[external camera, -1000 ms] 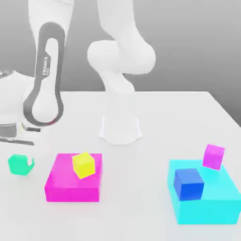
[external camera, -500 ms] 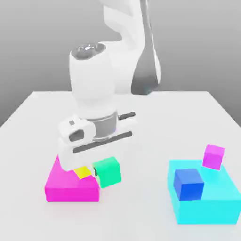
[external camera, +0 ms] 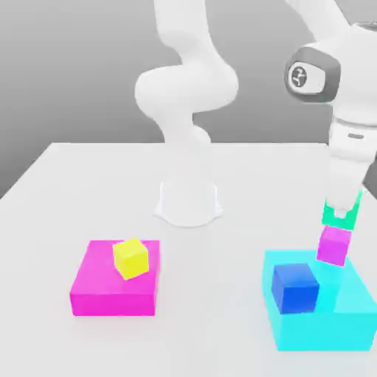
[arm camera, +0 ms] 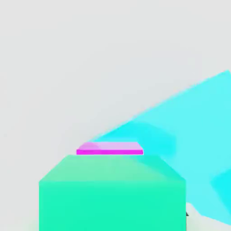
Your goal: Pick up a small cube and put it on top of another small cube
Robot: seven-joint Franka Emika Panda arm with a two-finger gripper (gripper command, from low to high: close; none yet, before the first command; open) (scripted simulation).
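Now the arm has the green cube point(external camera: 342, 214) sitting directly above the pink cube point(external camera: 335, 244), over at the exterior view's right, on the far corner of the big cyan block point(external camera: 324, 324). The gripper point(external camera: 342, 213) points straight down with the green cube between its fingers. From where I stand I cannot tell whether the jaws are pinching it or have already slackened, so I won't say it is released.

To finish this well, I'd judge the thing to watch is alignment. In the hand view the green cube point(arm camera: 113, 198) covers most of the pink cube point(arm camera: 109, 148), with only a thin strip of pink peeking out past one edge, so the two look nearly squared up but perhaps a touch offset. The fingers should part gently and evenly, so neither drags the cube sideways, and the hand should then lift straight up rather than swinging off. The pink cube looks perched near the corner of the cyan block, so a nudge could push the little stack off.

The green cube itself is plain, a flat teal-green with sharp edges and no markings, the same size as the pink one beneath it. It seems to be touching or just above the pink top; I can't make out a gap. A blue cube point(external camera: 295, 287) sits near, on the same cyan block.
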